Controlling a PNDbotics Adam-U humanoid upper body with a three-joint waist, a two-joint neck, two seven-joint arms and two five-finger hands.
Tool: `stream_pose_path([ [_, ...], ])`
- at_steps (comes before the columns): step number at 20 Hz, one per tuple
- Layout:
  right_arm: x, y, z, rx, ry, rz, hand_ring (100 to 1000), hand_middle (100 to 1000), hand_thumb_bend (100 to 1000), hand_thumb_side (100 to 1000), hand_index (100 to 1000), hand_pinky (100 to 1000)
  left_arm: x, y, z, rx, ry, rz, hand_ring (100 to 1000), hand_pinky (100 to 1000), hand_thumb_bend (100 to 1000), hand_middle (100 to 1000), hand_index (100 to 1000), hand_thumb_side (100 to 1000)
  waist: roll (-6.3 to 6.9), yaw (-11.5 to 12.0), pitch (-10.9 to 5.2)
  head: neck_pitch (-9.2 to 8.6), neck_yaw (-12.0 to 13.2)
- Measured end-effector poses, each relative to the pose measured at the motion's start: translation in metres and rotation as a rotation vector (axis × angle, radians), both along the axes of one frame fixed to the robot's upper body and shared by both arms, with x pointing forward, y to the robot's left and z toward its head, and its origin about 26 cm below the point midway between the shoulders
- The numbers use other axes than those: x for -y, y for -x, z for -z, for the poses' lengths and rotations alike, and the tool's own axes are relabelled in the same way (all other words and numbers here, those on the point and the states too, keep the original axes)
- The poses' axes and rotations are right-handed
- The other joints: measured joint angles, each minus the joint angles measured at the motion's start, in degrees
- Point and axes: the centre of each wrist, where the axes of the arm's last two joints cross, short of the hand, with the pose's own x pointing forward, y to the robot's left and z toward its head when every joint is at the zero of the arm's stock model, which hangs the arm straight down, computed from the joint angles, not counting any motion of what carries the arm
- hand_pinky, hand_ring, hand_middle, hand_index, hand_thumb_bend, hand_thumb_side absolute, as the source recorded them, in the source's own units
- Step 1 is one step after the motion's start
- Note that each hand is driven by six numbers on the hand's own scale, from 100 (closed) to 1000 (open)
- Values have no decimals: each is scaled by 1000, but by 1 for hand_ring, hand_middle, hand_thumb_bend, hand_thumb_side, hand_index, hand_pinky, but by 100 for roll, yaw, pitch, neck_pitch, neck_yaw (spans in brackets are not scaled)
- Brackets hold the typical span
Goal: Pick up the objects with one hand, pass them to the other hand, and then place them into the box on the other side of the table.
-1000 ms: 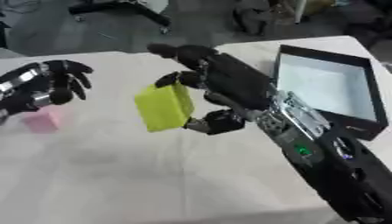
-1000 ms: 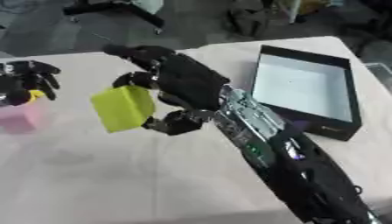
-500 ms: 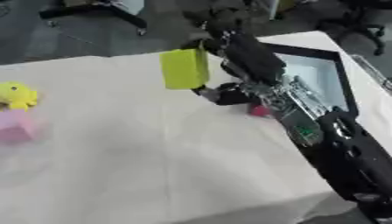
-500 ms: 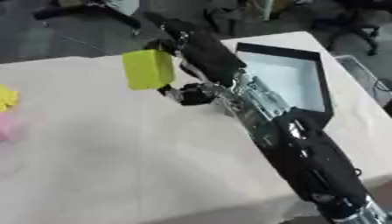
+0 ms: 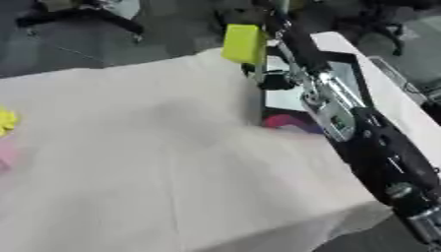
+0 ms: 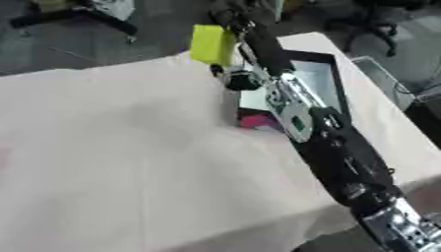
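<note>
My right hand (image 5: pixel 277 28) is shut on a yellow-green block (image 5: pixel 243 43), held upright in the air at the far side of the table. The block hangs over the far left edge of the black box (image 6: pixel 308 55), whose pale inside shows on both sides of my stretched forearm (image 5: pixel 331 106). The arm hides much of the box. Something magenta (image 6: pixel 255 120) is printed on the box's near side wall, by the left corner. My left hand shows in neither view.
A white cloth covers the table (image 5: pixel 146 162). At the far left edge lie a yellow thing (image 5: pixel 5 121) and a pink thing (image 5: pixel 5 153). The table's near edge runs bottom right. Office chairs stand on the floor beyond the table.
The camera has swung right. My right hand has carried the block farther away and right, to the box's far left edge. The left hand has left the view.
</note>
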Motion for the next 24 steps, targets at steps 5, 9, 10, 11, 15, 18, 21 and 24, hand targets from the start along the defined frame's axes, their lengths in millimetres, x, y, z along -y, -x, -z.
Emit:
stream_pose_path([
  [5,36,-11,31,-84,1,210,915,1000,411,316,584,918,1,4,5,-5,14,-26,522,672,672,569,824,592,11,47,0,0,-95],
  [9,49,-11,41,-189,78,264,964,1000,687,465,925,957,2,4,6,-11,10,-27,522,672,671,569,824,594,-1,53,-1,0,-96],
  [10,51,-11,40,-209,106,262,971,1000,713,453,950,964,2,4,6,-12,7,-28,521,672,671,569,824,594,-1,53,-1,0,-91],
  [11,52,-11,36,-221,136,259,975,1000,727,452,959,967,2,4,6,-13,4,-28,521,673,671,569,824,594,-3,53,-1,0,-86],
  [15,56,-9,15,-220,242,246,991,1000,784,456,987,973,1,3,8,-24,-7,-33,521,673,671,569,826,595,-6,41,-2,0,-30],
  [18,54,-8,-3,-185,288,245,982,1000,739,415,972,965,0,3,11,-33,-16,-36,520,674,671,568,824,594,-6,16,-11,0,26],
  [21,48,-1,-18,-107,307,196,967,1000,636,358,954,955,-4,3,10,-39,-45,-39,519,677,668,569,821,579,-5,-15,-14,0,269],
  [24,29,12,-34,9,306,49,936,1000,541,294,952,933,-13,2,2,-36,-137,-49,529,686,654,576,818,537,5,-59,-14,0,918],
])
